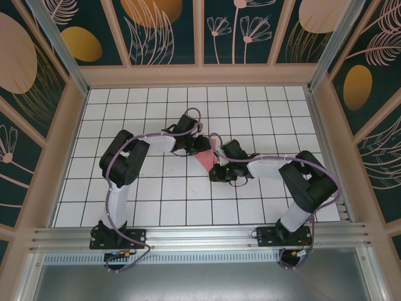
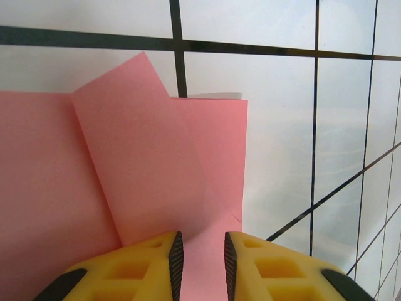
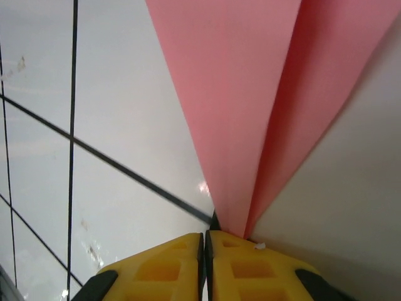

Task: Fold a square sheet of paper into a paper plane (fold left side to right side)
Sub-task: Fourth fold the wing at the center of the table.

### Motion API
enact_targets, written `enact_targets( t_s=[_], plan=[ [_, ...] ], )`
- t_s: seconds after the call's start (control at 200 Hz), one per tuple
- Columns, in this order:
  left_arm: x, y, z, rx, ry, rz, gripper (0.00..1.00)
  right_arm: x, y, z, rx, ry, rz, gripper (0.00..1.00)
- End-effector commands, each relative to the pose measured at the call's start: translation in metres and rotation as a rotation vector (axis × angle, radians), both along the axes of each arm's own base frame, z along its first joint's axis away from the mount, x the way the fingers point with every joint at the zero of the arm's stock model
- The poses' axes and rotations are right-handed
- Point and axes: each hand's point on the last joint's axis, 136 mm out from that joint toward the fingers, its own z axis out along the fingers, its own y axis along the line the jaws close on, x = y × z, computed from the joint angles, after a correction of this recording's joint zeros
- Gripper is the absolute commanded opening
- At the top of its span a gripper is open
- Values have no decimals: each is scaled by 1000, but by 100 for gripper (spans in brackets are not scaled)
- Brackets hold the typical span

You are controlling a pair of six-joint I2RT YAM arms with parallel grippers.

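Observation:
The square sheet of paper (image 1: 205, 160) is salmon pink and folded into a narrow tapering shape that lies between my two grippers at mid table. My left gripper (image 1: 202, 147) stands over its far end. In the left wrist view the paper (image 2: 156, 157) shows overlapping flaps, and my left gripper (image 2: 200, 254) is open by a narrow gap with flat pink paper showing between its yellow fingers. My right gripper (image 1: 218, 171) is at the near end. In the right wrist view the paper (image 3: 250, 94) narrows to a point that ends at my right gripper (image 3: 205, 237), whose jaws are slightly open.
The white gridded table (image 1: 163, 207) is ringed by wooden walls (image 1: 59, 157) with leaf-patterned panels. The aluminium rail (image 1: 200, 235) carrying both arm bases runs along the near edge. Both forearms reach in towards the middle.

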Motion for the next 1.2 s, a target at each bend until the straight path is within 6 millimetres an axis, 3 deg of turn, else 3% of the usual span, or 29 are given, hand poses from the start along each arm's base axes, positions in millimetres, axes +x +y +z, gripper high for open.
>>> enact_targets(
  t_s=[0.0, 0.16, 0.275, 0.47, 0.641, 0.771, 0.961, 1.196],
  plan=[
    [-13, 29, -39, 131, 70, 45, 29, -28, -8, 7, -18, 95, 32, 14],
    [-12, 28, -35, 120, 64, 45, 29, -7, 11, 61, 120, -16, 25, 16],
    [-12, 28, -34, 115, 62, 49, 29, 17, 15, 69, 139, -75, -37, 16],
    [-12, 27, -33, 113, 62, 47, 29, 46, 14, 36, 24, -106, -87, 15],
    [-12, 27, -33, 109, 62, 46, 29, 51, -1, 13, -61, -112, -126, 14],
    [-11, 26, -29, 106, 55, 46, 29, 40, -14, -8, -116, -68, -129, 14],
    [1, 26, -18, 119, 19, 51, 29, 7, -36, -41, -241, 28, -96, 12],
    [18, 34, -11, 114, 5, 80, 31, -21, -56, -64, -364, 86, -58, 11]
  ],
)
